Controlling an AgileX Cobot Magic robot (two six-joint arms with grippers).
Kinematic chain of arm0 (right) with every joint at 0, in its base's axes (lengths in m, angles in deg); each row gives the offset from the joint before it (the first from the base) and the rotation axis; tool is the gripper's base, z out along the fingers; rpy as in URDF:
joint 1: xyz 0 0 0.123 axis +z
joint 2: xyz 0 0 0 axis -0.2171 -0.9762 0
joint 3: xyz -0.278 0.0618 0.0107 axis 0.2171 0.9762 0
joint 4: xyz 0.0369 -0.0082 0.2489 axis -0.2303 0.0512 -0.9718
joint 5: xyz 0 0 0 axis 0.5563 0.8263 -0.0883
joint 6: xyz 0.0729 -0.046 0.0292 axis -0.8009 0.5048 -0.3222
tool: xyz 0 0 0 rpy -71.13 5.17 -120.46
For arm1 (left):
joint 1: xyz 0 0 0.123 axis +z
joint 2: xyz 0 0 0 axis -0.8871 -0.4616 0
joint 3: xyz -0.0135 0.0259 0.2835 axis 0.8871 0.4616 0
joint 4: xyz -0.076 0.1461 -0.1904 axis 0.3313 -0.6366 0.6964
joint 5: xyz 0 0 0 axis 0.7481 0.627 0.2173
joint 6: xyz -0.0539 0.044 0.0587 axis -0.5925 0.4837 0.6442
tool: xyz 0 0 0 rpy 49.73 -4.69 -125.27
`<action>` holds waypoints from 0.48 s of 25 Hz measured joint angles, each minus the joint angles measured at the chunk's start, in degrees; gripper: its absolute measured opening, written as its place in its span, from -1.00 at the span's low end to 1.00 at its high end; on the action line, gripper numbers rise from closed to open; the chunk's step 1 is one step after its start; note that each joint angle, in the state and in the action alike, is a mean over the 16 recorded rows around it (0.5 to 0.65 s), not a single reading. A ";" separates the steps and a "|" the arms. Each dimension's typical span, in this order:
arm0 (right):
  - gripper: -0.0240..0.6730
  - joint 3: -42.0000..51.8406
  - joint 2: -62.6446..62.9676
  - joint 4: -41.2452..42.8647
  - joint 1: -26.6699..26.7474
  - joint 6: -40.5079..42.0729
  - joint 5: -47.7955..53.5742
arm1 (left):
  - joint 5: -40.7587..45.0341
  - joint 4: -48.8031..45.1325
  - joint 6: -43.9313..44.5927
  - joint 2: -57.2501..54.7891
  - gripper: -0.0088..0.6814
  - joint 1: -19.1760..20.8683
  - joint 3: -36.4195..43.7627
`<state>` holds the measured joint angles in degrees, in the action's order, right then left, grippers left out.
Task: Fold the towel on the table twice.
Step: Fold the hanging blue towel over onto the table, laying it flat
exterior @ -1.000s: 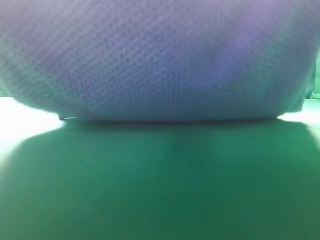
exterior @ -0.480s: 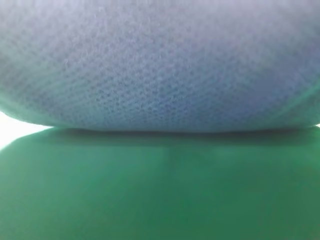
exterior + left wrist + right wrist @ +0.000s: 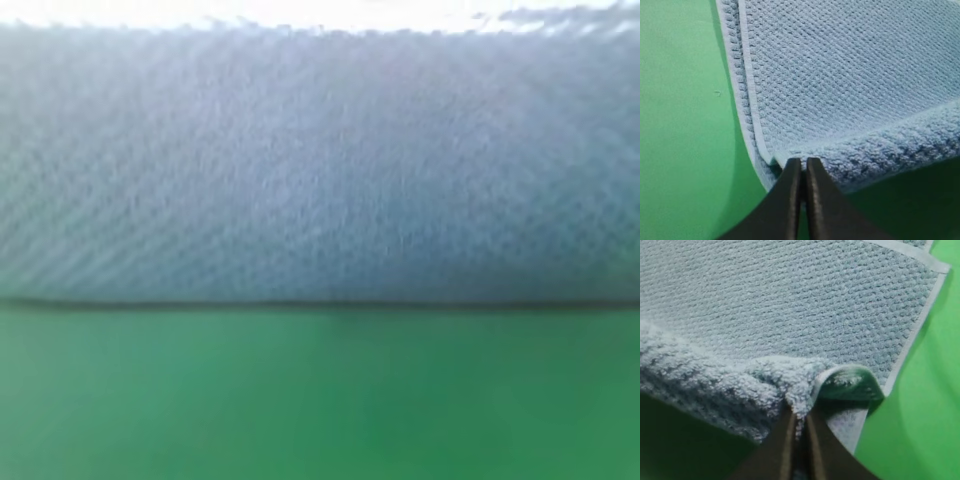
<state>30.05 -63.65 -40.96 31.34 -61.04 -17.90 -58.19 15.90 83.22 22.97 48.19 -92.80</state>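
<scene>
Towel [image 3: 850, 85] pinched by both hands, seemingly unlabelled.

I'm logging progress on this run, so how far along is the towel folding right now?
The first fold looks finished. In hand: the left tool and right tool are each shut on a near corner of the blue-grey waffle-weave towel, lifting that edge over the part lying flat on the green fabric table. The high view shows only raised cloth. Left: laying this second fold down.

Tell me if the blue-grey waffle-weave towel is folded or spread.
Mid-fold: both wrist views show the blue-grey waffle-weave towel doubled over itself, its edge pinched by the left pincer and right pincer.
</scene>
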 joint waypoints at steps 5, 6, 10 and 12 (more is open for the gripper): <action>-0.93 -3.25 -6.96 0.23 0.00 0.11 -4.54 | -5.09 4.41 4.19 -7.91 -0.97 0.00 -2.28; -0.93 -4.15 -8.50 0.34 0.00 0.13 -5.27 | -5.95 5.28 5.07 -9.61 -0.97 0.00 -3.02; -0.93 -8.52 -14.85 0.94 -0.06 0.27 -7.45 | -8.67 8.17 8.21 -16.51 -0.97 0.00 -6.97; -0.93 -10.99 -17.95 1.26 -0.27 0.35 -8.21 | -9.56 9.04 9.34 -19.88 -0.97 0.00 -9.44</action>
<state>19.06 -81.60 -39.70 31.07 -60.70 -26.12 -67.75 24.94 92.55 3.09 48.19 -102.24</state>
